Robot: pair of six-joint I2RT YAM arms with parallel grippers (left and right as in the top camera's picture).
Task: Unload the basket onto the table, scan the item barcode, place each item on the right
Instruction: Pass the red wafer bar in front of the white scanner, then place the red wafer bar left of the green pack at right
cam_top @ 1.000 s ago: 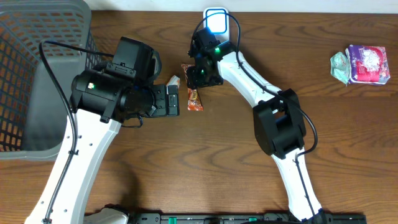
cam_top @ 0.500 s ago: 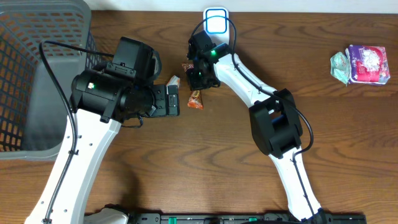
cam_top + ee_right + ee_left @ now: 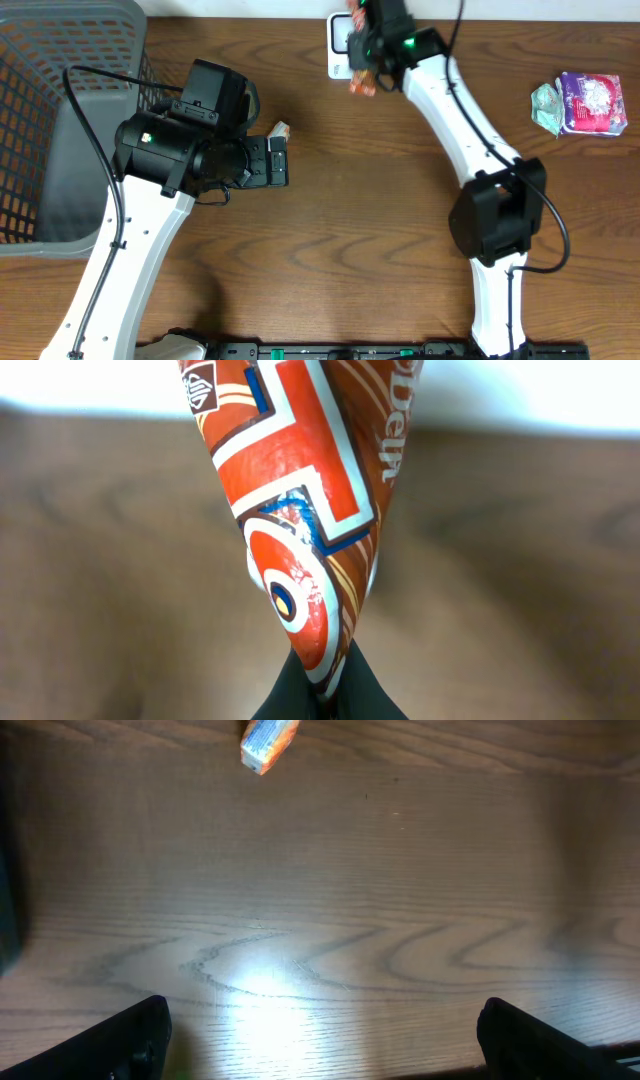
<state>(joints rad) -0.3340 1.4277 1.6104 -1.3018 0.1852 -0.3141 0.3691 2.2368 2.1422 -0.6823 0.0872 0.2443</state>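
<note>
Our right gripper point(image 3: 320, 698) is pinched shut on the orange-and-red foil snack packet point(image 3: 362, 84), which it holds at the table's far edge, over the white square scanner point(image 3: 338, 40). Our left gripper point(image 3: 279, 160) is spread wide and holds nothing, low over the brown wooden table point(image 3: 330, 250). A small white-and-orange sachet point(image 3: 280, 128) lies just beyond its tips. The grey mesh basket point(image 3: 60, 60) crowds the left edge, and broad bare wood lies between our arms.

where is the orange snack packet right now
Overhead, the orange snack packet hangs at top centre, pinched in the right gripper, beside the white scanner at the far edge.
</note>
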